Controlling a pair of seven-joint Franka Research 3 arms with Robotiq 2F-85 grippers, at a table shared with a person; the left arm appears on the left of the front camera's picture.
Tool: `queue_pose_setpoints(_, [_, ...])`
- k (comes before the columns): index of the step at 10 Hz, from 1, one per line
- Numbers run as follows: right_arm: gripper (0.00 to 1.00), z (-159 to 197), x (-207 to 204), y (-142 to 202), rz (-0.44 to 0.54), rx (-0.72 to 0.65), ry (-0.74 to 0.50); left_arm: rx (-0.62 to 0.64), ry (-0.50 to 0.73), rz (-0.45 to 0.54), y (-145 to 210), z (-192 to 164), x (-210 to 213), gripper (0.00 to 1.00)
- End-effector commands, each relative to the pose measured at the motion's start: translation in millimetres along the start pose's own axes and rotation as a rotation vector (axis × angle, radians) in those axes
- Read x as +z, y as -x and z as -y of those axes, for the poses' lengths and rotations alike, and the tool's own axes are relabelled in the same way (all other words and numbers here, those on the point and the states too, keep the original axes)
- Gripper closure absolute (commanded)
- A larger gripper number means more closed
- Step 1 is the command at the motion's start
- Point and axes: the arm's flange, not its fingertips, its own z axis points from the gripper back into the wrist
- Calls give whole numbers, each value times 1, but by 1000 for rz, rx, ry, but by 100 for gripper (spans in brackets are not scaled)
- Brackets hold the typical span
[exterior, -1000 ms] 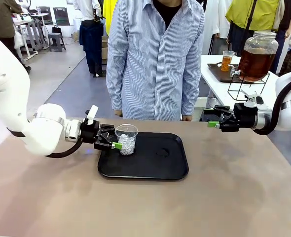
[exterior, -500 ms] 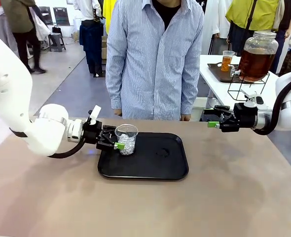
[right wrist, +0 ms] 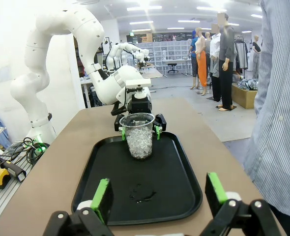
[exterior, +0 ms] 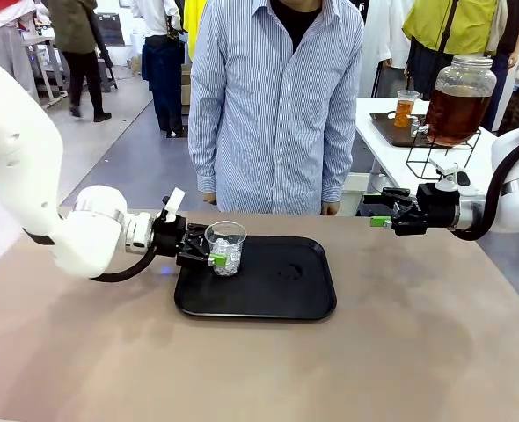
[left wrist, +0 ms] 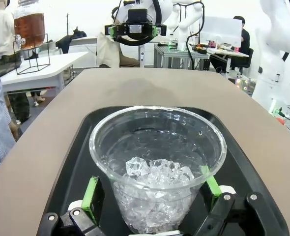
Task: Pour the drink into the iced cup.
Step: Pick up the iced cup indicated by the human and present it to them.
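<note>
**Iced cup flanked on the tray, drink still in its jar on the far right**

The left end effector (exterior: 214, 251), black with green pads, lies level at the tray's left end. It is released, its jaws spread wide to either side of the cup (exterior: 226, 247). In the left wrist view a pad (left wrist: 92, 195) stands close by each side of the cup's lower wall, and I cannot tell whether they touch it.

The cup is clear, thin plastic, round and tapering towards its base, with a rolled rim. It stands upright and is more than half full of ice (left wrist: 157, 169) in rough, glassy white lumps.

It sits in the left part of a tray (exterior: 277, 303), which is a black, smooth, shallow rectangle with rounded corners. A small wet smear (right wrist: 140, 192) glints near the tray's middle. The tray rests on a matte, grey-brown table (exterior: 400, 352).

A person in a blue-and-white striped shirt (exterior: 277, 105) stands at the far edge.

The right end effector (exterior: 381, 209) hangs level above the table's far right edge, well apart from the tray. It is released and holds nothing, with its pads pointing towards the cup.

The drink (exterior: 453, 112) is behind it, on a white side table (exterior: 391, 154). It is a translucent amber-brown liquid that fills most of a bulbous clear glass jar (exterior: 467, 74). The jar is raised on a thin black wire stand (exterior: 422, 158).
</note>
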Motion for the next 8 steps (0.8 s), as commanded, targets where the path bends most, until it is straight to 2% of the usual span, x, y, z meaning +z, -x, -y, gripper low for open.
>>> queue_pose_setpoints(1, [0,2,-2,-3,-1,3,-3,-24,-29,12,0,-1,-7,0])
queue_pose_setpoints(4, [0,2,-2,-3,-1,3,-3,-33,-11,2,1,2,-10,0])
queue_pose_setpoints(6, [0,2,-2,-3,-1,3,-3,-43,-13,8,1,2,-11,39])
queue_pose_setpoints(8, [0,2,-2,-3,-1,3,-3,-53,-16,18,-2,4,-11,39])
